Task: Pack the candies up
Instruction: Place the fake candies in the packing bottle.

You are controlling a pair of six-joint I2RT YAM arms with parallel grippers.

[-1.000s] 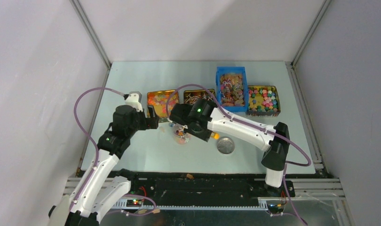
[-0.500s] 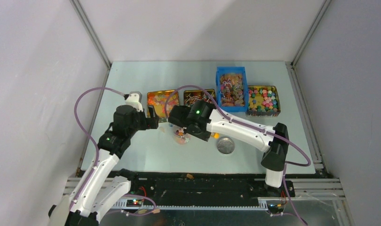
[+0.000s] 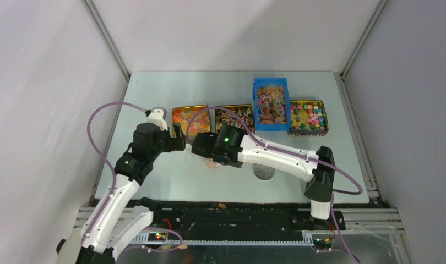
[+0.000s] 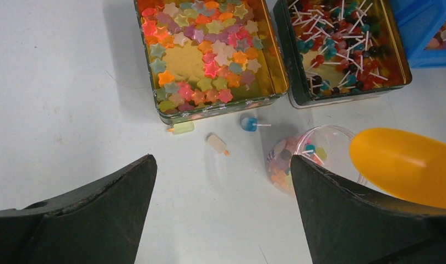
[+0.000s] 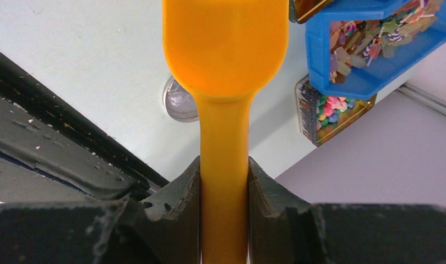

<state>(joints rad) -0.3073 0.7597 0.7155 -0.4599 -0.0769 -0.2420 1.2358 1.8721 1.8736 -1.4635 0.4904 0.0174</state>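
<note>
My right gripper [image 5: 224, 165] is shut on the handle of an orange plastic scoop [image 5: 225, 49]. In the left wrist view the scoop [image 4: 408, 165] hangs over the right rim of a clear jar [image 4: 306, 162] partly filled with mixed candies. I cannot see what the scoop holds. My left gripper [image 4: 221, 159] is open and empty above the table, just left of the jar. A few loose candies [image 4: 217, 143] lie on the table between the jar and the tins. In the top view the right gripper [image 3: 200, 147] hides the jar, and the left gripper [image 3: 179, 142] sits beside it.
Along the back stand a gold tin of star gummies [image 4: 210, 55], a tin of lollipops [image 4: 342, 49], a blue bin of wrapped pieces [image 3: 271, 103] and a tin of pastel pieces [image 3: 308, 116]. A round silver lid [image 3: 263, 172] lies right of the jar.
My right gripper has turned a little with the scoop, and its wrist now covers the jar in the top view. The left arm has not moved.
</note>
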